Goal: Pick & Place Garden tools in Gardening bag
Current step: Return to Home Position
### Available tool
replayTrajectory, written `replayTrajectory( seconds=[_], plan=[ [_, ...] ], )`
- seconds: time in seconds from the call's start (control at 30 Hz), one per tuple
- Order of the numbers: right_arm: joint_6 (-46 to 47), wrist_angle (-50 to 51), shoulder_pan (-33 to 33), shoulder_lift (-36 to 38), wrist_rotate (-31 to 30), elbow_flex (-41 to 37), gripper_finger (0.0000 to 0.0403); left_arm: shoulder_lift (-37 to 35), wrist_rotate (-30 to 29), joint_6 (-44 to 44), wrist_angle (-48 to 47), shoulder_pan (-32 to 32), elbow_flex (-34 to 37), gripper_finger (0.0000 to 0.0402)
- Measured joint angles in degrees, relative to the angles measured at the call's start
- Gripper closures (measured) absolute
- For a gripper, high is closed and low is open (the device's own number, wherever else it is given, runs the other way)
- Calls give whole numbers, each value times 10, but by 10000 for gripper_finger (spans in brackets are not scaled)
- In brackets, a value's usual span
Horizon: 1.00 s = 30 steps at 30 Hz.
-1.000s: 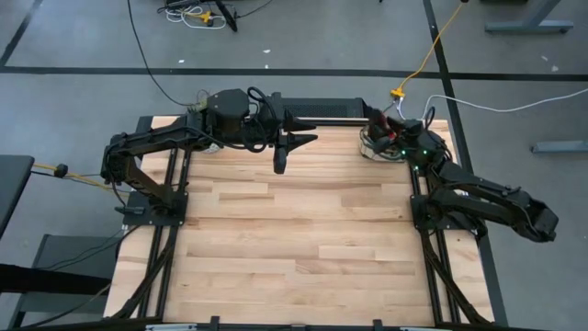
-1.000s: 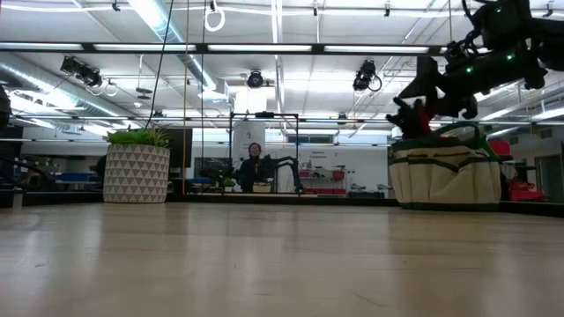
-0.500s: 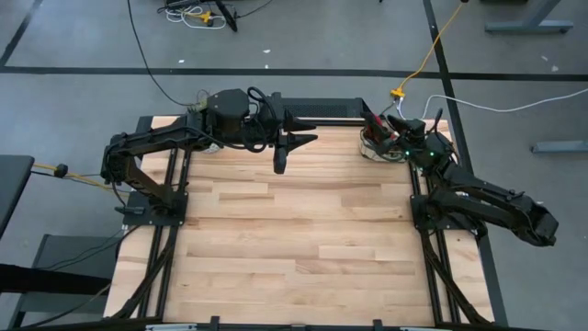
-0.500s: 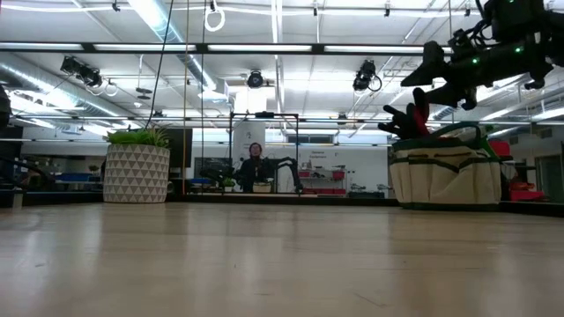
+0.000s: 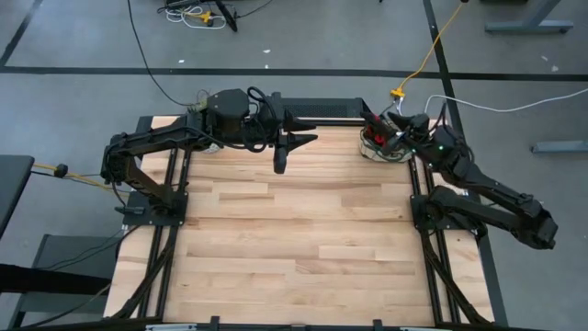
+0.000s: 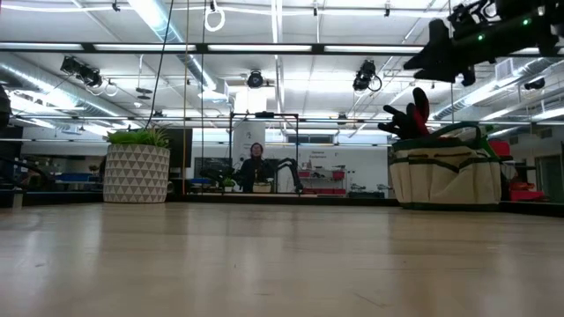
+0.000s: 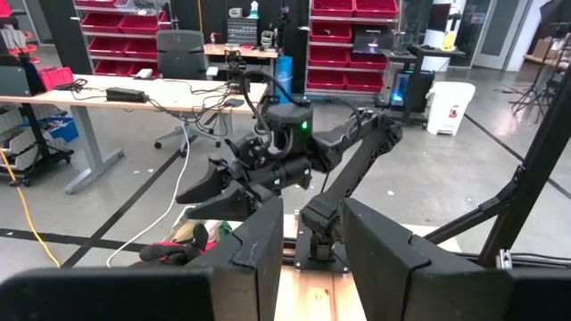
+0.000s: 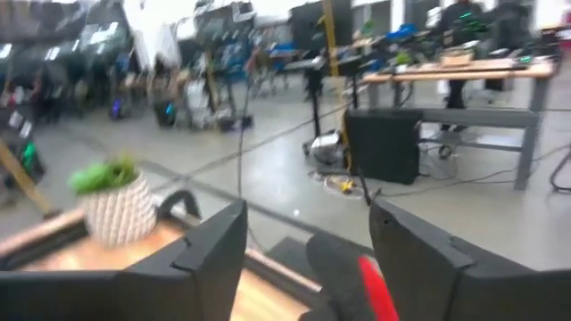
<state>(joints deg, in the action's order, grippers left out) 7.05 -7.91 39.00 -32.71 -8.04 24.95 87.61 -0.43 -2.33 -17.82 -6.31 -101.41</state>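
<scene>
Gaping empty, right gripper (image 8: 308, 216) hangs over the gardening bag (image 6: 445, 174); low view shows glove (image 6: 407, 116).

Grey concrete floor (image 5: 83, 37), red storage bins (image 7: 343, 49), long desk (image 7: 89, 92), perhaps fluorescent ceiling strips (image 6: 155, 18).

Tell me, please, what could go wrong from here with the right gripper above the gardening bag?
1. The glove pokes out of the gardening bag, close beneath the open right gripper; a finger could snag it and pull it out.
2. The bag stands near the table's far right corner; a bump from the arm might shove or tip it.
</scene>
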Motion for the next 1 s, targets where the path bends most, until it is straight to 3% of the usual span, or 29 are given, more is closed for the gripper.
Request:
replayTrajectory(
  seconds=[0.17, 0.73, 1.0],
  plan=[
    [-18, 73, 0, 0, 46, 40, 210, 0, -18, 5, 0, 0, 0, 280],
    [45, 64, -1, 3, 237, 54, 393, 0, -64, 4, 0, 0, 0, 280],
    [35, 45, -11, 3, 285, 54, 401, 0, -64, 1, 0, 0, 0, 280]
  ],
)
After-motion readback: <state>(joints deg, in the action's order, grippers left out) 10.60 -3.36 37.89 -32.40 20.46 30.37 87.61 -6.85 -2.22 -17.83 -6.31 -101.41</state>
